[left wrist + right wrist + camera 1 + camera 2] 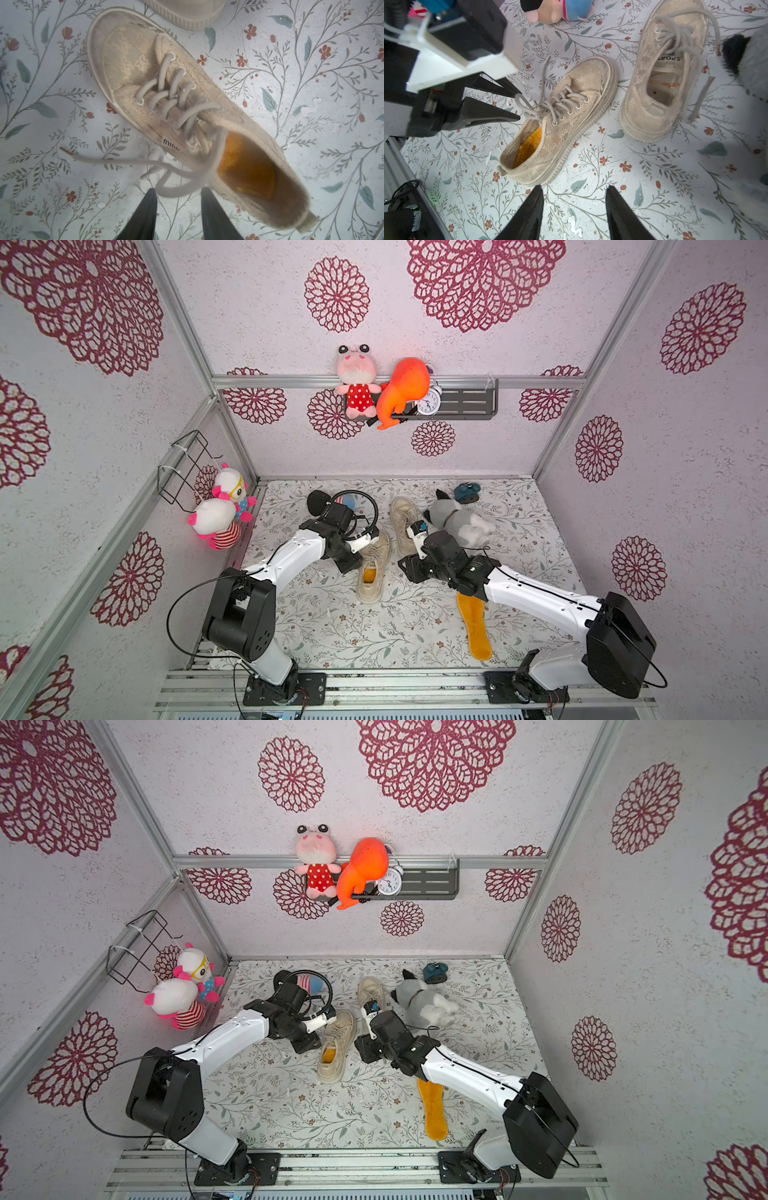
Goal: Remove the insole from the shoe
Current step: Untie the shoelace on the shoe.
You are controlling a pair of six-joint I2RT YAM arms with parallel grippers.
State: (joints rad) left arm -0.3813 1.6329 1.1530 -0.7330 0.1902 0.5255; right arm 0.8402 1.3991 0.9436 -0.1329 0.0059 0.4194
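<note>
Left claw [179, 190] and right claw [574, 187] hang spread near the shoe [571, 108]; its soft insole [247, 168] looks pinchable at the heel.

Lacy cloth shoe [145, 83], fuzzy insole [247, 166]

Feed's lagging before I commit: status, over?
Left gripper open beside shoe; right gripper open, empty. Orange insole not yet out. Lace loop at left fingers.

The beige lace shoe [566, 116] has an orange insole [528, 145]; the white tabletop [612, 182] bears a leafy floral print.
</note>
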